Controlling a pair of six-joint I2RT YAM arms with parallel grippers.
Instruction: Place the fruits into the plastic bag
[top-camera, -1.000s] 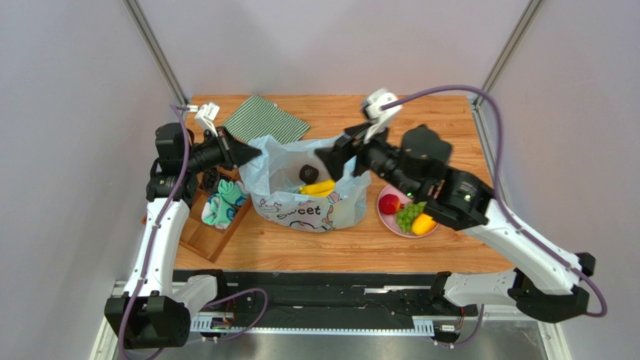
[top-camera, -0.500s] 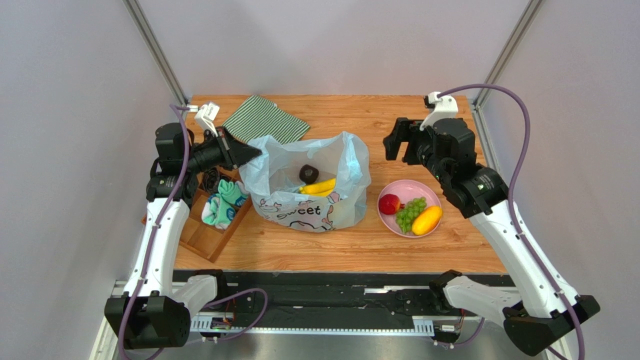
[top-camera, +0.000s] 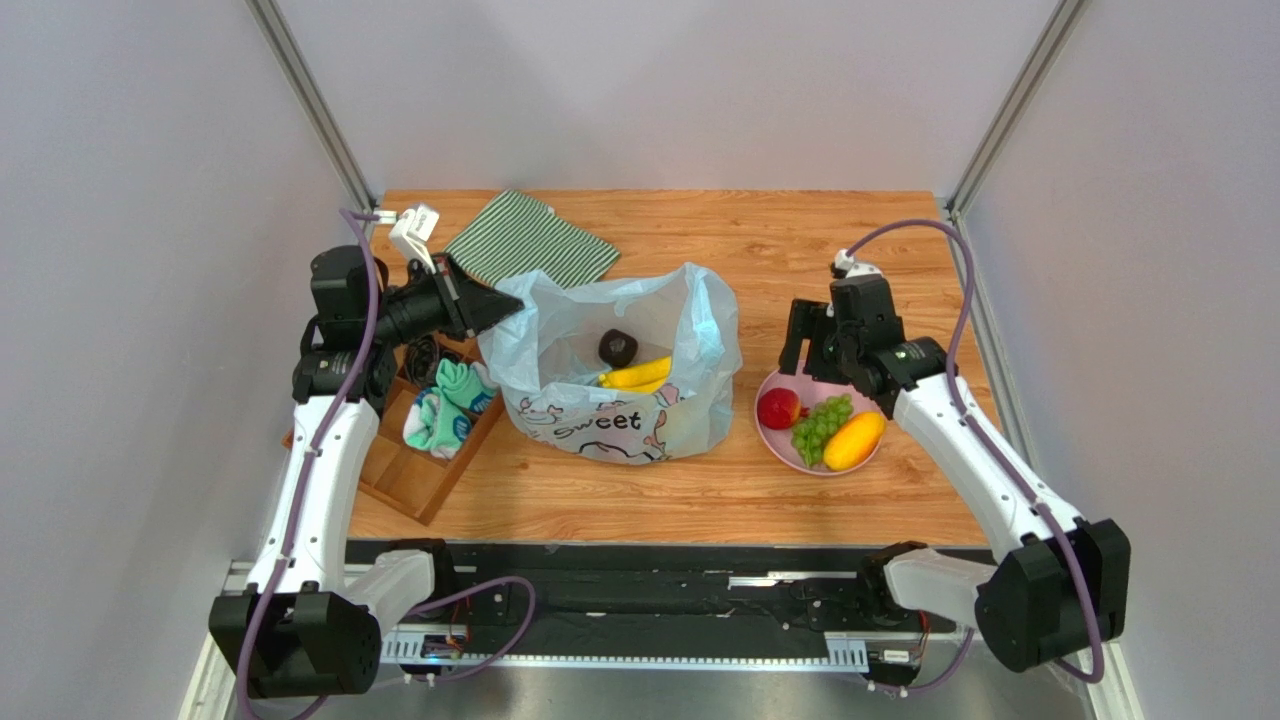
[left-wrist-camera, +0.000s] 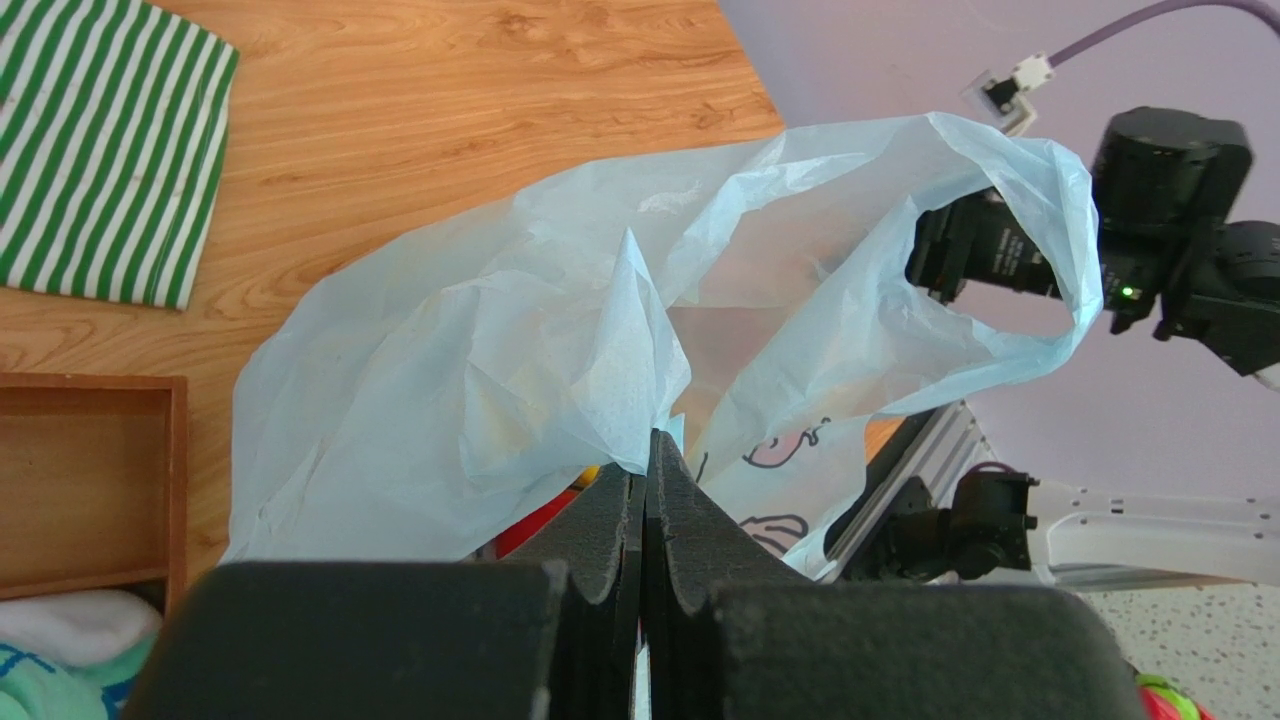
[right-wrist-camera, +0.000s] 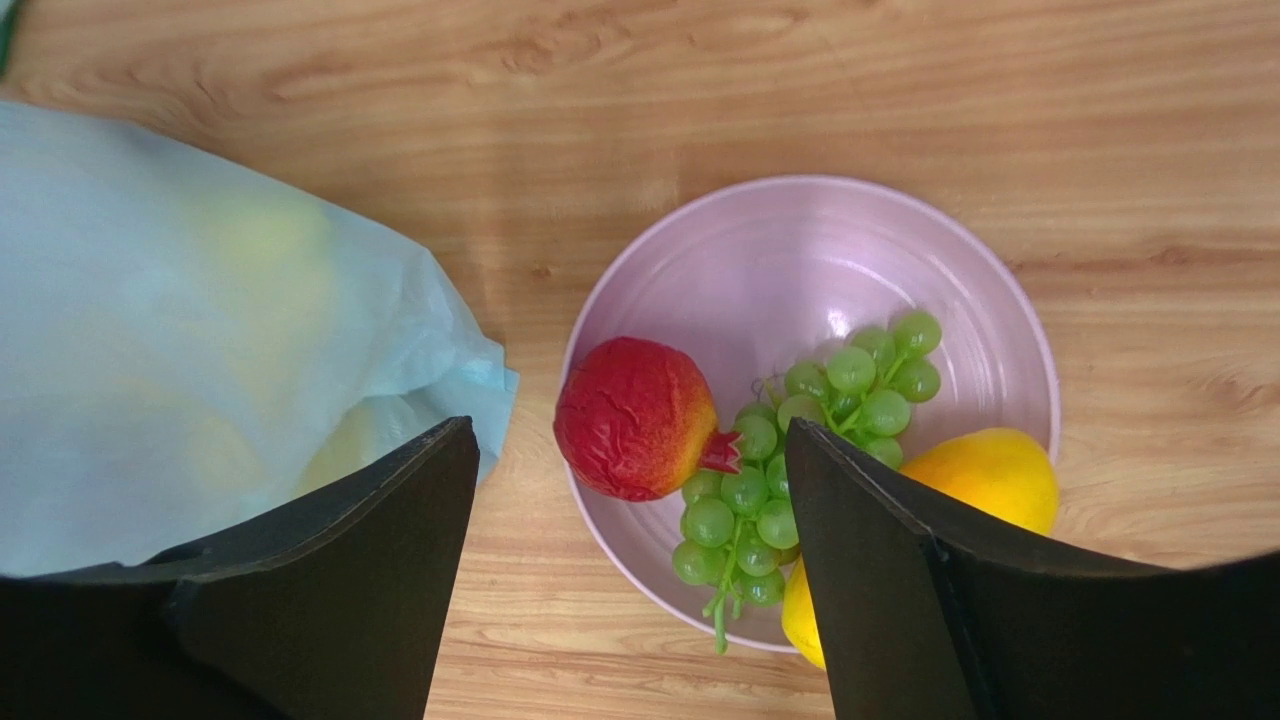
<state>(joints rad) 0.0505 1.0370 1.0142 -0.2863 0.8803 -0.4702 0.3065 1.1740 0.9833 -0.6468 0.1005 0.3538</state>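
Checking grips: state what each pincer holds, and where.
Left pincer pinches the plastic bag at its rim; right pincer, open above the pink plate, holds nothing.

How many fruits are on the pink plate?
3: red pomegranate at the left of the pink plate, green grapes in the middle, mango at the right. The top view shows none hidden.

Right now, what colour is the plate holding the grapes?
Pale pink plate, clearest in the right wrist view.

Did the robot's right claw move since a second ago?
Yes. The right gripper swung to the right, away from the plastic bag opening, and now hangs open over the left side of the pink plate.
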